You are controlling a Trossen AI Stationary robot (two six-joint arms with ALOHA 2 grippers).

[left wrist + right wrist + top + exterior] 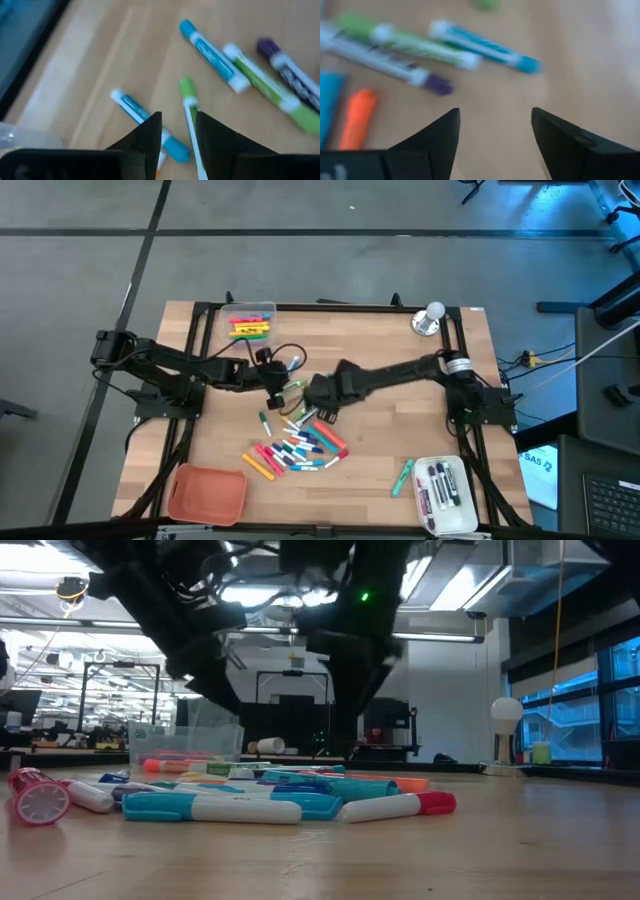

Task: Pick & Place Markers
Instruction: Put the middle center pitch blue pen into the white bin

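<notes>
Many coloured markers [298,445] lie in a loose pile on the wooden table [400,430], and a few lie apart near my grippers. My left gripper [275,393] [177,117] hangs low over the table's middle, open. A white marker with a green cap [187,92] runs through the gap between its fingers, and a blue marker [131,106] lies beside it. My right gripper [318,405] [495,125] is just to its right, open and empty above the bare wood. Purple-capped [395,70], green [415,42], teal [485,47] and orange [357,117] markers lie ahead of it. My left gripper has the green-capped marker's white barrel [192,127] between its fingers, close along one finger [212,132]. The fingers slant down from the table's left and lie along the marker. Whether either finger touches it, I cannot tell.
A clear box [251,321] holding yellow, orange and green markers stands at the far left. An orange tray [206,492] sits near left and a white tray [446,496] with dark markers near right. A teal-green marker lies beside that tray. A white round bulb on a silver base [430,319] stands far right.
</notes>
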